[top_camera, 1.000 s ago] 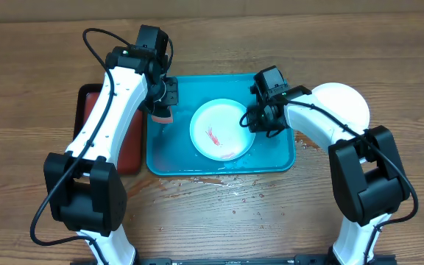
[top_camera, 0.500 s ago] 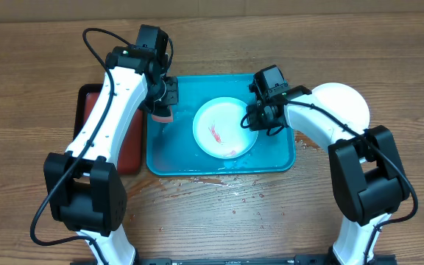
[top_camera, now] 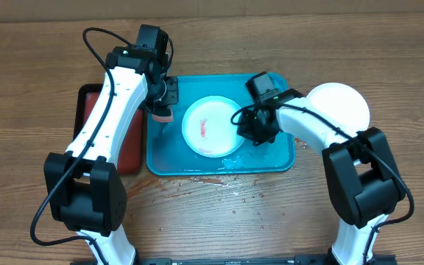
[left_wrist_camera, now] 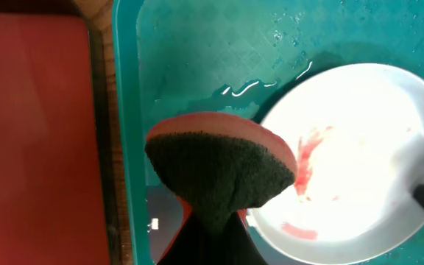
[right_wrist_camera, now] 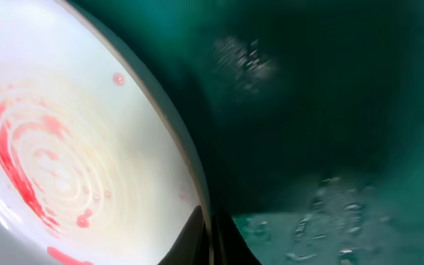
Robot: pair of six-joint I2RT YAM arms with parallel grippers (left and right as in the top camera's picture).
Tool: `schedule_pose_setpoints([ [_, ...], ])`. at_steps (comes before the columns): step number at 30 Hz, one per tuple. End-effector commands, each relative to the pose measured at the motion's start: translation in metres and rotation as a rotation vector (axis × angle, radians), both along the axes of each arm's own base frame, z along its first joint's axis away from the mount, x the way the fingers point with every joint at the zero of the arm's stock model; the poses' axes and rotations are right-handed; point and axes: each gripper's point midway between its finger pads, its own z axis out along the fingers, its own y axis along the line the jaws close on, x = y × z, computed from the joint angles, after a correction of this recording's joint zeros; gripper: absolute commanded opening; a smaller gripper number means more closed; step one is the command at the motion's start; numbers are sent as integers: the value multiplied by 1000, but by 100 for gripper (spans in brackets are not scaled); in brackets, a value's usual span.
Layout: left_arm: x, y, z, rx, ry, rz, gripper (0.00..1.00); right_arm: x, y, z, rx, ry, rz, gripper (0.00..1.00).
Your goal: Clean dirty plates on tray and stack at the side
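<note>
A white plate with a red smear [top_camera: 208, 126] lies in the turquoise tray [top_camera: 271, 158]. It also shows in the left wrist view [left_wrist_camera: 359, 154] and the right wrist view [right_wrist_camera: 72, 147]. My right gripper [top_camera: 243, 124] is shut on the plate's right rim; its fingers pinch the rim in the right wrist view [right_wrist_camera: 210, 239]. My left gripper [top_camera: 160, 110] is shut on a sponge with a dark scouring face and pink edge [left_wrist_camera: 219, 165], held over the tray's left part just left of the plate. A clean white plate [top_camera: 338, 107] rests on the table right of the tray.
A dark red tray with a black rim [top_camera: 87, 110] lies left of the turquoise tray, also in the left wrist view [left_wrist_camera: 32, 132]. Water film and droplets lie on the turquoise tray floor [right_wrist_camera: 330, 213] and on the table in front of it [top_camera: 241, 195].
My right gripper has dragged the smeared plate leftward across the tray, closer to the sponge. The left arm has stayed where it was.
</note>
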Motion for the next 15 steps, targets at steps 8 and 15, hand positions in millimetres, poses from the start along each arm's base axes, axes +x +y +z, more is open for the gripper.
schedule_pose_setpoints([
  [8,-2,-38,-7,0,-40,-169,4,-15,-2,-15,-29,58,-51,4],
  [15,-5,-61,-56,-30,-89,-247,4,-15,-1,-15,-28,57,-51,4],
])
